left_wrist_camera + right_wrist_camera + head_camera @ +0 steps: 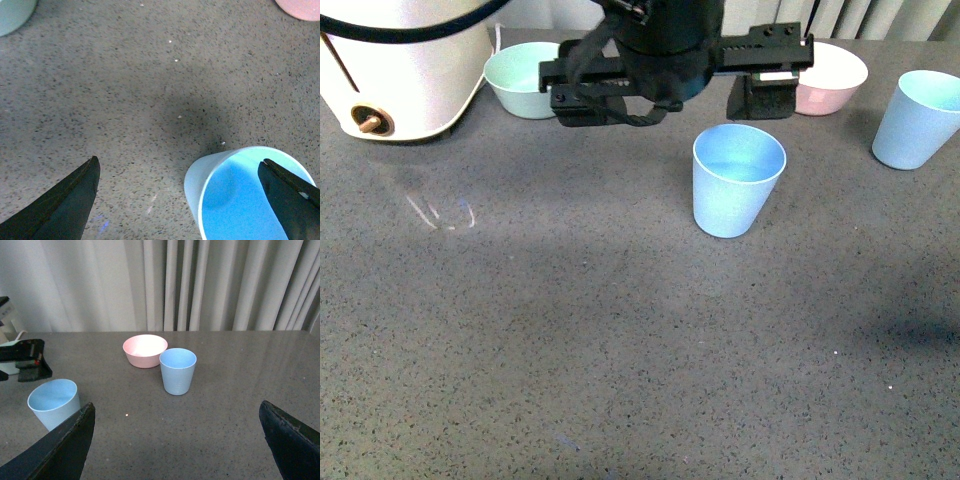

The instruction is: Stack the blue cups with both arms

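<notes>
The left hand (672, 100) hangs spread wide and grasps nothing, just behind the middle blue cup (738, 180). In its wrist view one finger (292, 200) overlaps that cup's mouth, and the other is over bare bench (570, 330). The right hand (176, 405) is likewise released and empty. The second blue cup (920, 120) stands upright at the far right, near the pink bowl (835, 72).

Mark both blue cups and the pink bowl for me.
centre blue cup (730, 205), front view, outer wall.
right blue cup (910, 135), front view, outer wall.
pink bowl (836, 70), front view, inside surface.
</notes>
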`<state>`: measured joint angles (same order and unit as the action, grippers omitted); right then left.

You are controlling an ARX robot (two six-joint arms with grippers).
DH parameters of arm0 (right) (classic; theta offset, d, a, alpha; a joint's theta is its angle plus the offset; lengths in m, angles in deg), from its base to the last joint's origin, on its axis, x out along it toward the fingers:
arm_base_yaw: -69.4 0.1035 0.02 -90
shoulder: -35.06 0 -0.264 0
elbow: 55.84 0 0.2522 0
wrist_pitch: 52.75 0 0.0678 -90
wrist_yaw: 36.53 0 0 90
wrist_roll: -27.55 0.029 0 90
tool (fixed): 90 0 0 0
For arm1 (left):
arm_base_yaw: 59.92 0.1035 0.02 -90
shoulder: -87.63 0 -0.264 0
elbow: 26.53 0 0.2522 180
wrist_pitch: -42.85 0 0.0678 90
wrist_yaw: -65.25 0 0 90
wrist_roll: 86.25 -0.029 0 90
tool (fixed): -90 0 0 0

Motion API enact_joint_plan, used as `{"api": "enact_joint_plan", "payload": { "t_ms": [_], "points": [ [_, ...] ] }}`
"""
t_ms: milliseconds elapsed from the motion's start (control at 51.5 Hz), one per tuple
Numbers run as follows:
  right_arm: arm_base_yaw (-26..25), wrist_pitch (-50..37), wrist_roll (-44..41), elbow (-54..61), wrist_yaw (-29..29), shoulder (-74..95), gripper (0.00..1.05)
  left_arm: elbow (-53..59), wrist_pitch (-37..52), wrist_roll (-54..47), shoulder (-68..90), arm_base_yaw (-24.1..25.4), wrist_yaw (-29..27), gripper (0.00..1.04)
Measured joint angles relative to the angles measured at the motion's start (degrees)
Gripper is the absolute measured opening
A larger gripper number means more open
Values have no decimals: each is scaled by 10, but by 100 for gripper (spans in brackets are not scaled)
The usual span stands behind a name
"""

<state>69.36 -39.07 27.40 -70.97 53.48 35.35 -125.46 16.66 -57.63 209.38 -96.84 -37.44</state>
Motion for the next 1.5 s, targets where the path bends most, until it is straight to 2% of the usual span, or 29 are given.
{"api": "enact_joint_plan", "payload": {
  "t_ms": [350, 544, 583, 602, 660, 699, 796, 835, 1146, 1456, 1495],
  "points": [
    [0, 0, 0, 0, 0, 0, 96, 181, 131, 13, -150, 7, 20, 96],
    [0, 0, 0, 0, 0, 0, 96, 253, 191, -1, -231, 17, 3, 96],
    [0, 0, 0, 0, 0, 0, 96, 273, 239, -27, -238, 17, -28, 93],
    [0, 0, 0, 0, 0, 0, 96, 292, 295, -56, -243, 19, -74, 89],
    [0, 0, 0, 0, -2, 0, 96, 352, 437, -115, -257, 30, -147, 81],
    [0, 0, 0, 0, -2, 0, 96, 392, 507, -158, -268, 38, -167, 75],
    [0, 0, 0, 0, 0, 0, 96, 505, 655, -232, -324, 80, -155, 57],
    [0, 0, 0, 0, 0, 0, 96, 545, 679, -249, -358, 98, -141, 48],
    [0, 0, 0, 0, 0, 0, 96, 692, 685, -274, -493, 184, -52, 1],
    [0, 0, 0, 0, 0, 0, 96, 786, 616, -279, -653, 267, 28, 2],
    [0, 0, 0, 0, 0, 0, 96, 801, 636, -280, -657, 275, 38, 2]
  ]
}}
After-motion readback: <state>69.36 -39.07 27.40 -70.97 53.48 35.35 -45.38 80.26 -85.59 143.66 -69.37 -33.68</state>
